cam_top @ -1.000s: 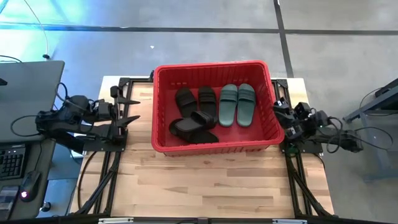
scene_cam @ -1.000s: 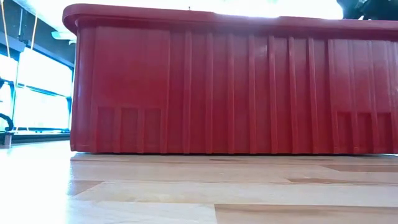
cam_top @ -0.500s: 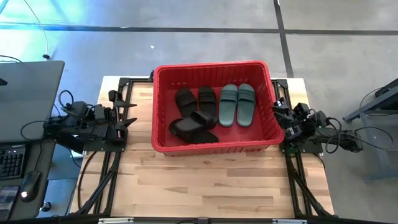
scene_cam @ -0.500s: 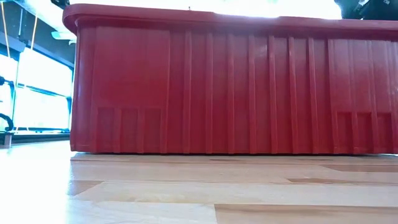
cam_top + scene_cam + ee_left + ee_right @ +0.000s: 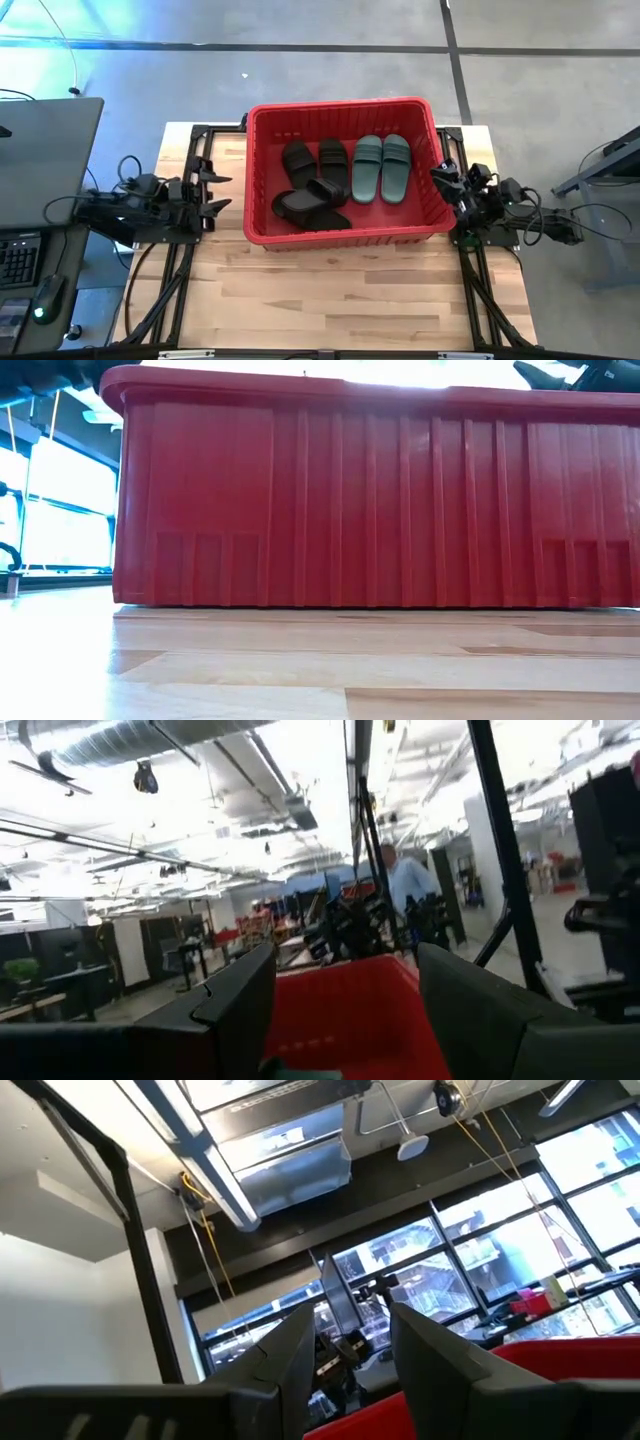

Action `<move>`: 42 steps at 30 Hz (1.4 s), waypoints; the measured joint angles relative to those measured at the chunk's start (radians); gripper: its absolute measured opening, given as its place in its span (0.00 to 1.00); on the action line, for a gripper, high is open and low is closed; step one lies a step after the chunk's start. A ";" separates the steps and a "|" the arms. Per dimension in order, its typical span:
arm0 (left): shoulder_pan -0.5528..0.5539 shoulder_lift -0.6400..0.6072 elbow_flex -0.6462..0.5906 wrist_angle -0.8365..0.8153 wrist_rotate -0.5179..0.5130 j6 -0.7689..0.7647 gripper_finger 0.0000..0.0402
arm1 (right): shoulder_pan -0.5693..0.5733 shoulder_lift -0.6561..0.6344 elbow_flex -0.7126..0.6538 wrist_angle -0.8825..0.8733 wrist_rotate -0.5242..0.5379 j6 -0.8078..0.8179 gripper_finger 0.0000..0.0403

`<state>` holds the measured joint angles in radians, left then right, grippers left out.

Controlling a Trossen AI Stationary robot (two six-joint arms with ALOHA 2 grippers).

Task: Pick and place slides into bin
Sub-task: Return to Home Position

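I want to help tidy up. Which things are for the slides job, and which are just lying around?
For the job: red bin, black slides, green slides, left hand, right hand.
Just lying around: keyboard, mouse, person behind.

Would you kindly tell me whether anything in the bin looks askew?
Two black slides lie piled crookedly on each other in the bin's left half; the other black pair and green pair lie flat, side by side.

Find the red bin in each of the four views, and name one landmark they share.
High view: the bin stands on the table between the left gripper and right gripper.
Low view: its ribbed wall fills most of the picture.
Left wrist view: red wall low centre, between the fingers.
Right wrist view: red strip, lower right corner.
Shared landmark: its thick rim.
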<state>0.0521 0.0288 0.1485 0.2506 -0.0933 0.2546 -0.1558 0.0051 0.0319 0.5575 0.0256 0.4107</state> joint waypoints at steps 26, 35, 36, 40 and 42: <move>0.000 -0.001 -0.132 0.098 0.060 -0.070 0.57 | 0.000 0.000 0.000 -0.118 -0.003 0.009 0.30; 0.000 -0.001 -0.132 -0.030 0.060 -0.099 0.57 | 0.000 0.000 0.005 -0.191 -0.001 0.100 0.30; 0.000 -0.001 -0.132 -0.031 0.061 -0.088 0.57 | 0.000 0.000 0.006 -0.191 -0.001 0.127 0.30; 0.000 -0.001 -0.136 -0.030 0.061 -0.071 0.57 | 0.000 0.000 0.005 -0.190 -0.001 0.153 0.30; 0.000 -0.001 -0.139 -0.044 0.060 -0.069 0.57 | 0.000 0.000 0.005 -0.190 -0.004 0.133 0.30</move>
<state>0.0521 0.0282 0.0093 0.2064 -0.0328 0.1860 -0.1558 0.0048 0.0368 0.3672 0.0220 0.5436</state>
